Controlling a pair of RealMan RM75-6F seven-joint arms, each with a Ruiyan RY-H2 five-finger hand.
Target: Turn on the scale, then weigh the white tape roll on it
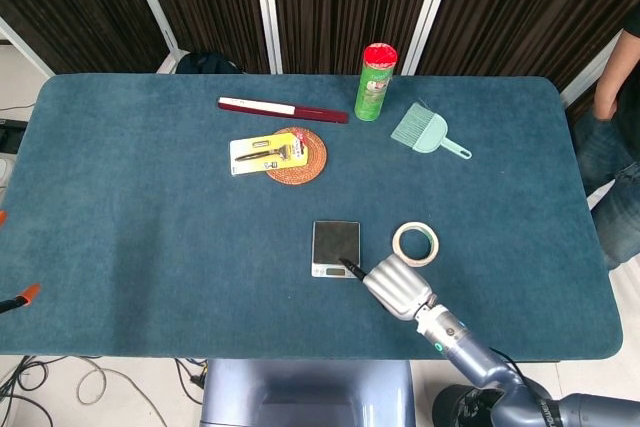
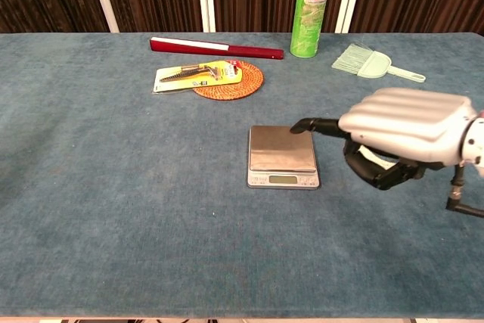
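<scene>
My right robot hand [image 1: 398,285] holds nothing: one finger [image 2: 316,125] points out over the scale [image 2: 282,156], the rest curl under. The tape [image 1: 415,243] lies flat on the blue surface [image 1: 150,207], just right of the scale.

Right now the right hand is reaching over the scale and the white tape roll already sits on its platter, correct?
Not quite. The right hand does reach over the scale, but the white tape roll lies on the table beside it, as the head view shows.
</scene>
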